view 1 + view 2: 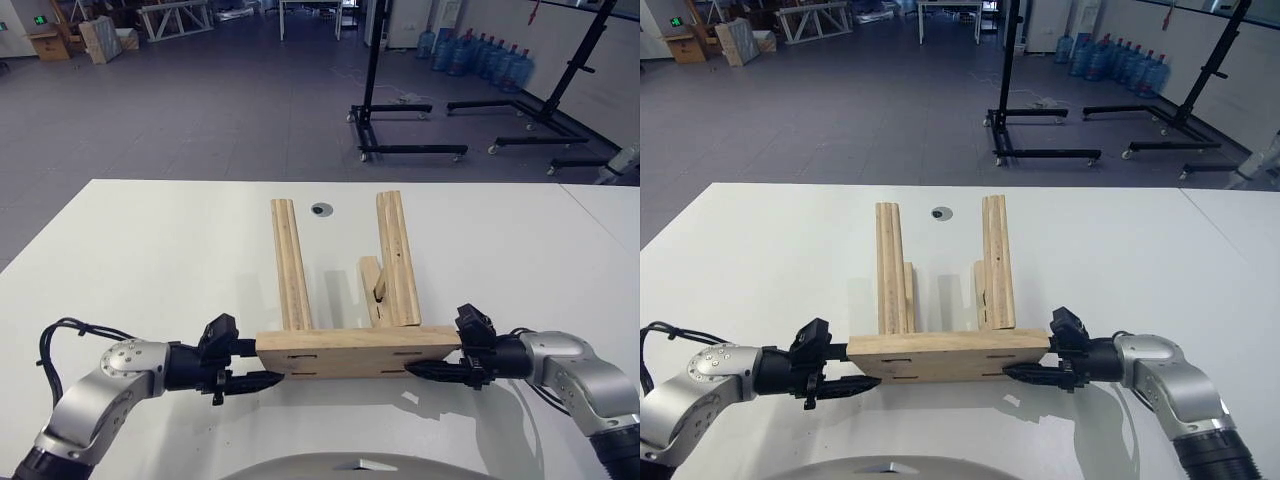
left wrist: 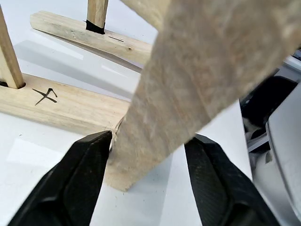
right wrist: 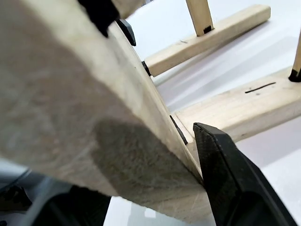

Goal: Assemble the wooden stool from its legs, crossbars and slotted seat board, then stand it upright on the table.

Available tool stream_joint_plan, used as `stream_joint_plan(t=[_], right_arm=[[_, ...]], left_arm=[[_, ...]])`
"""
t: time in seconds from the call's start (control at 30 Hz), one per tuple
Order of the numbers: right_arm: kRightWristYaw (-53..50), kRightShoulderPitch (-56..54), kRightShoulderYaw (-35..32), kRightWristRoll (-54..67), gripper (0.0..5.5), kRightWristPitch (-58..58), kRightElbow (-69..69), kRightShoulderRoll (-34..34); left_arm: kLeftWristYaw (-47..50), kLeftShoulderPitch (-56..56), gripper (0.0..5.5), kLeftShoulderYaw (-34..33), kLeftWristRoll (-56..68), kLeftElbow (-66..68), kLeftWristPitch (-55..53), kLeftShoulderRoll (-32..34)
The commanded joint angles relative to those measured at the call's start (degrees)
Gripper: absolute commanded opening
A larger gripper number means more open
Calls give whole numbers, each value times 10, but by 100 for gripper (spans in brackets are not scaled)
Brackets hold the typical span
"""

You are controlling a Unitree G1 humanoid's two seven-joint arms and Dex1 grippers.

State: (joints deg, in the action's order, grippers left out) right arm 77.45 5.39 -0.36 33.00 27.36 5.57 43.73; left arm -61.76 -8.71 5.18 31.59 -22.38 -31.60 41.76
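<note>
The wooden stool lies on its side on the white table [image 1: 140,250]. Its slotted seat board [image 1: 350,352] stands on edge nearest me, and the legs [image 1: 290,265] [image 1: 398,255] point away, joined by a short crossbar [image 1: 373,290]. At the board's left end, my left gripper [image 1: 255,362] is shut on it. In the left wrist view both black fingers [image 2: 80,183] clamp the board's end [image 2: 197,70]. My right gripper [image 1: 440,355] is shut on the right end. The right wrist view shows one finger [image 3: 230,179] against the board [image 3: 70,94], with a leg [image 3: 244,108] behind.
A round cable hole [image 1: 321,209] sits in the table just beyond the legs. A second table [image 1: 610,210] adjoins at the right. Black wheeled racks [image 1: 410,110] stand on the floor past the far edge. Free tabletop lies to both sides of the stool.
</note>
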Motion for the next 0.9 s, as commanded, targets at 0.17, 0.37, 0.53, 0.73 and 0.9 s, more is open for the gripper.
stream_joint_plan(t=[0.17,0.37,0.53,0.73,0.9], right_arm=[[-32,-42,-31,104,221,116,51,-11],[-187,-211,-96,272,195,321,34,-55],[-354,-367,-135,357,193,455,-31,-112],[-549,-494,-195,402,193,568,-161,-187],[-686,-552,-253,412,193,623,-257,-238]], left_arm=[[73,121,199,-74,163,-23,-169,-36],[216,244,199,-151,302,16,-291,-86],[326,278,199,-142,345,26,-360,-115],[493,346,199,-166,437,91,-395,-157],[663,417,199,-176,547,157,-379,-180]])
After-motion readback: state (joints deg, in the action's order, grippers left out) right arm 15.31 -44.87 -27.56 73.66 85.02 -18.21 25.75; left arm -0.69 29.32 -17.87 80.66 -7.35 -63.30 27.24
